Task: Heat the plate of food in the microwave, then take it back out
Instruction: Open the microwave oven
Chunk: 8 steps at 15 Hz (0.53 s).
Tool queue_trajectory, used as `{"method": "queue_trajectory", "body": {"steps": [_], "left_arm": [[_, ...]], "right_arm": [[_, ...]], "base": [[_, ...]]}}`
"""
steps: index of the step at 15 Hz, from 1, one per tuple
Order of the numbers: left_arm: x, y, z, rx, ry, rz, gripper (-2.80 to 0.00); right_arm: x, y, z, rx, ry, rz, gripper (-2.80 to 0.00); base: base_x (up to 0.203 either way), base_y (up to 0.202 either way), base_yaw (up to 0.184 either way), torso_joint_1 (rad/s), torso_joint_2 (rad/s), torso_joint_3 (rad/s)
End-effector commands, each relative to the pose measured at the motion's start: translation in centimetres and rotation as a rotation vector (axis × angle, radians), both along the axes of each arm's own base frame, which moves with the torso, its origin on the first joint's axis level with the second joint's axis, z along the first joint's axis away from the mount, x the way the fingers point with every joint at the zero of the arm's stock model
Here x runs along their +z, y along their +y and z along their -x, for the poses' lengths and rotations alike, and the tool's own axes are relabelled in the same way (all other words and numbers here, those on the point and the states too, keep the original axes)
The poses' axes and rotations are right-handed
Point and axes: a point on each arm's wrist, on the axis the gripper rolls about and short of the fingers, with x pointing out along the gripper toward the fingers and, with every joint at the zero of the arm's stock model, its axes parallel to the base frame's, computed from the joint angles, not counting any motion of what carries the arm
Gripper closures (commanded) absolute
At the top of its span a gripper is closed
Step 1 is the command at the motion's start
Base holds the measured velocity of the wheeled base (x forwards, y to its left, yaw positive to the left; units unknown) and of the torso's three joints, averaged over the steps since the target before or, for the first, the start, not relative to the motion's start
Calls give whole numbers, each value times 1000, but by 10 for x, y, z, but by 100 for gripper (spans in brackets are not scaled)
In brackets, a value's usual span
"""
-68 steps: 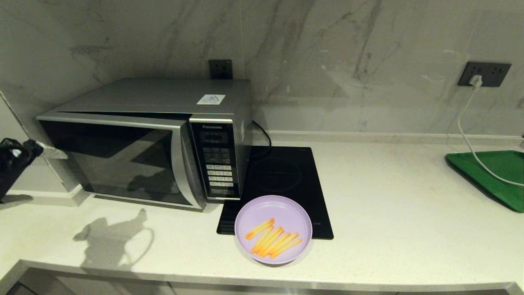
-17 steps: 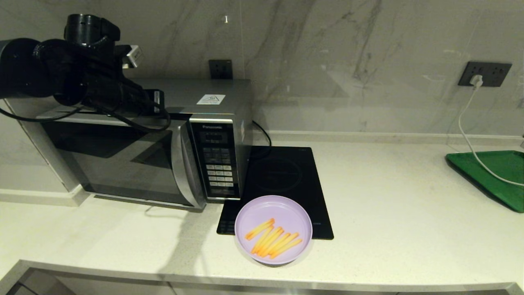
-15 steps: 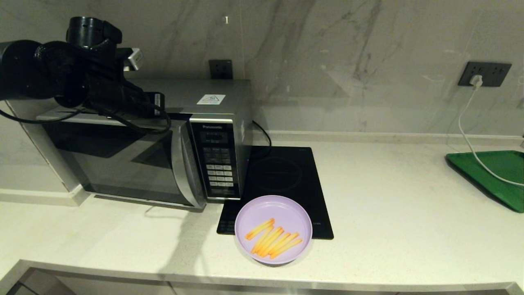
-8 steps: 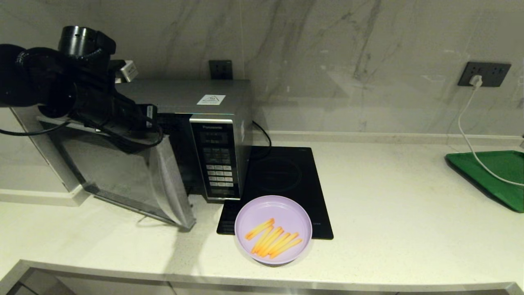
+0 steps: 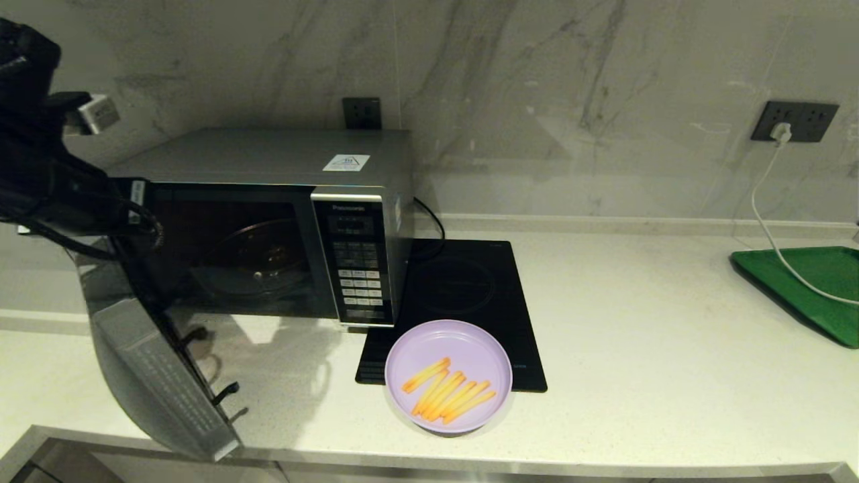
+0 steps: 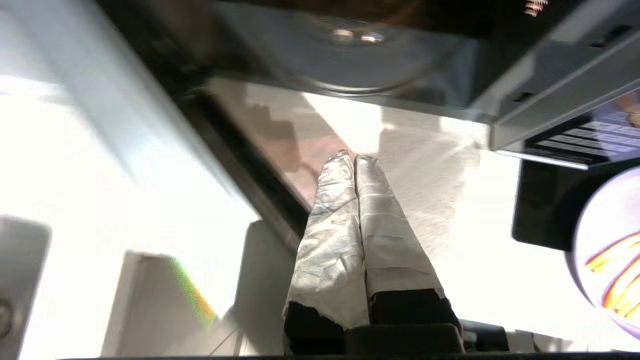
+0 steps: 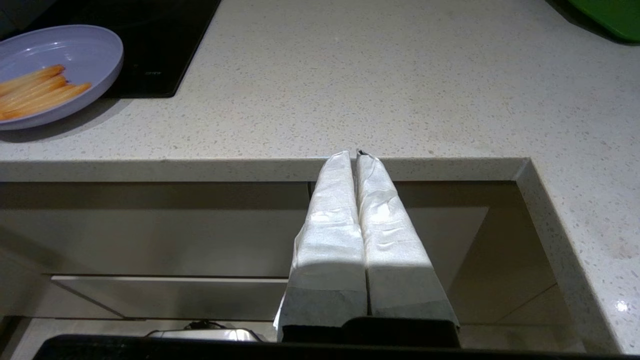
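The silver microwave [image 5: 356, 221] stands at the back left with its door [image 5: 158, 379] swung wide open toward the counter's front left. Its dark cavity shows the glass turntable [image 5: 258, 258]. The lilac plate of fries [image 5: 448, 376] rests in front of the keypad, partly on the black hob [image 5: 470, 295]. My left arm [image 5: 54, 188] reaches in above the open door. My left gripper [image 6: 354, 159] is shut and empty, just in front of the open cavity [image 6: 350, 60]. My right gripper [image 7: 353, 154] is shut and empty, parked just out past and above the counter's front edge, right of the plate [image 7: 55, 70].
A green tray [image 5: 805, 288] lies at the far right with a white cable [image 5: 765, 215] running over it from a wall socket. The open door juts out past the counter's front left edge. Bare counter [image 5: 637, 349] stretches between hob and tray.
The microwave door has swung from half open to wide open. My left arm has moved left and toward the counter's front with it, and the turntable has come into sight.
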Motion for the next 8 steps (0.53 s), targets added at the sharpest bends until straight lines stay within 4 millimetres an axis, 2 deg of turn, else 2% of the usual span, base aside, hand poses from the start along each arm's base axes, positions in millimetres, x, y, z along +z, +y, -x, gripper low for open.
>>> {"method": "queue_trajectory", "body": {"steps": [1,3,5,6,8], "left_arm": [[21,4,36,8,-74,-6,0],[24,-12,48,-62,-69,-2,0],[25,-36,61,-172,-68,9,0],[22,-50,67,-230,-60,8,0],[5,-79,75,-300,-13,-13,0]], "right_arm": [[0,0,0,-1,0,-1,0],[0,0,0,0,0,-1,0],[0,0,0,0,0,-1,0],[0,0,0,0,0,-1,0],[0,0,0,0,0,-1,0]], "base": [[0,0,0,0,0,0],[0,0,0,0,0,0],[0,0,0,0,0,0],[0,0,0,0,0,0],[0,0,0,0,0,0]]}}
